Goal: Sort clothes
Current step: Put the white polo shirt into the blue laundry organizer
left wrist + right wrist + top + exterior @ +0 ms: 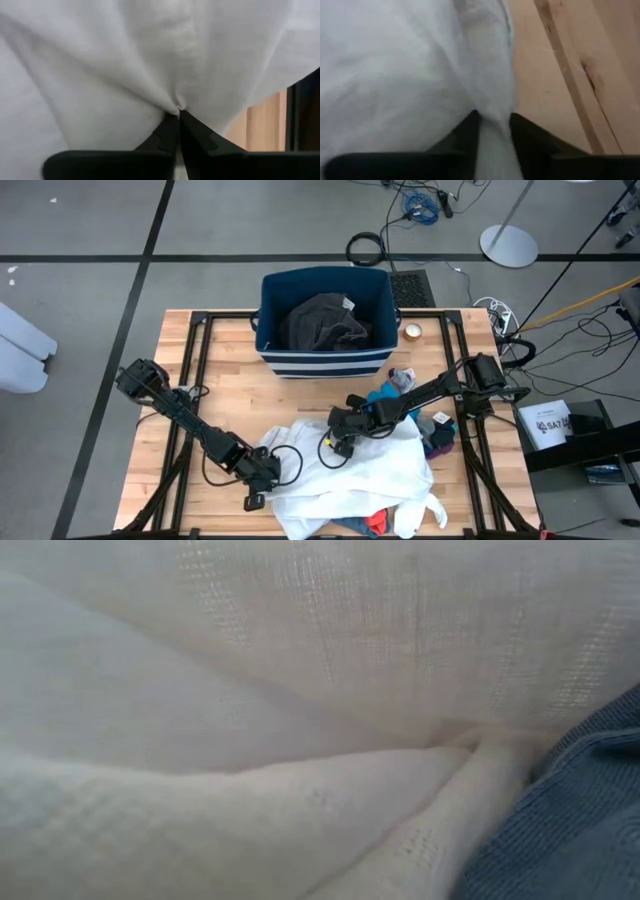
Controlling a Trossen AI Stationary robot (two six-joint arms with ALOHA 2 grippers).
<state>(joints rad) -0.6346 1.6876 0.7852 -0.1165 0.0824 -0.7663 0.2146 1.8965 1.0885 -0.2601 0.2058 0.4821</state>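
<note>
Both arms reach inward from opposite sides of the surface (pixel 225 375) toward the large white garment (pixel 365 475), the landmark here. The left arm stretches low from the far left corner, and its claw (pixel 262 480) sits at the garment's left edge, fingers (pixel 167 137) pinched together on a fold. The right arm slants in from the right side; its claw (pixel 335 442) sits at the garment's upper edge, fingers (pixel 465 132) closing on cloth between them.
</note>
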